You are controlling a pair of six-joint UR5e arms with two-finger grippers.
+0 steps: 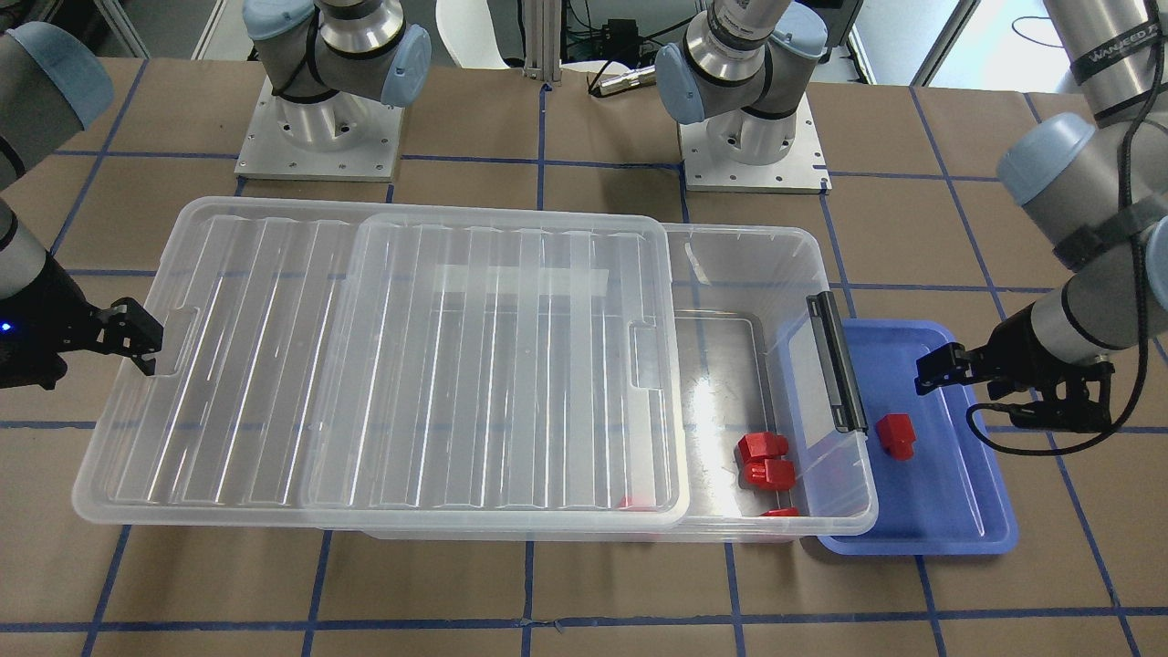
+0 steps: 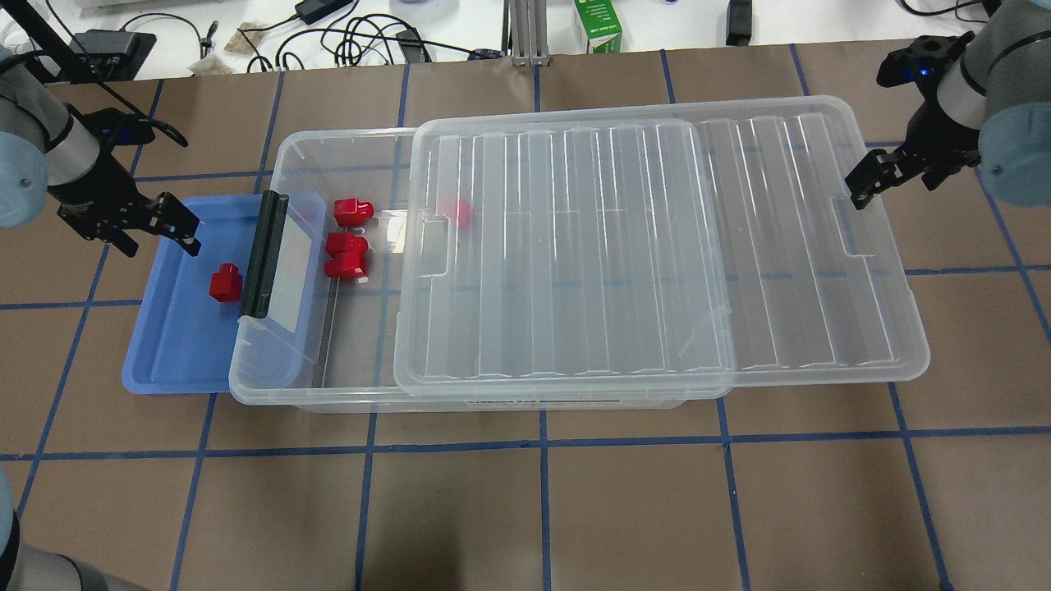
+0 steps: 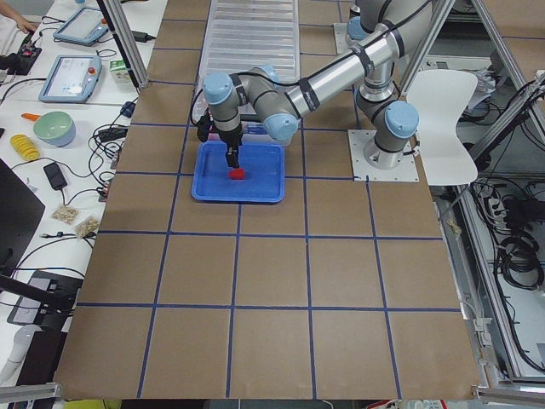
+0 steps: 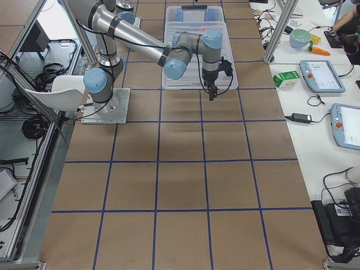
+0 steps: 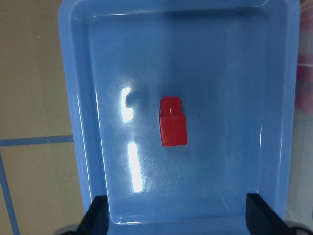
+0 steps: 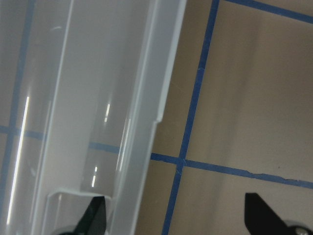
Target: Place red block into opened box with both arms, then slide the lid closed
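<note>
A red block (image 5: 173, 128) (image 2: 223, 283) (image 1: 895, 434) lies alone in the blue tray (image 2: 164, 353). My left gripper (image 2: 160, 236) (image 1: 931, 370) (image 5: 176, 223) hovers open over the tray's far side, above the block and not touching it. The clear box (image 2: 283, 156) stands beside the tray, with its black handle (image 2: 264, 254) towards it. In its uncovered end lie three red blocks (image 2: 346, 254), and another shows faintly under the lid (image 2: 657, 246). The lid is slid aside and overhangs the box's other end. My right gripper (image 2: 866, 185) (image 1: 141, 342) (image 6: 176, 220) is open at the lid's outer edge, near a notch.
The blue tray's edge is tucked under the handle end of the box. Both arm bases (image 1: 319, 137) stand behind the box. Cables and a green carton (image 2: 598, 25) lie on the bench past the table's far edge. Brown gridded tabletop lies in front of the box.
</note>
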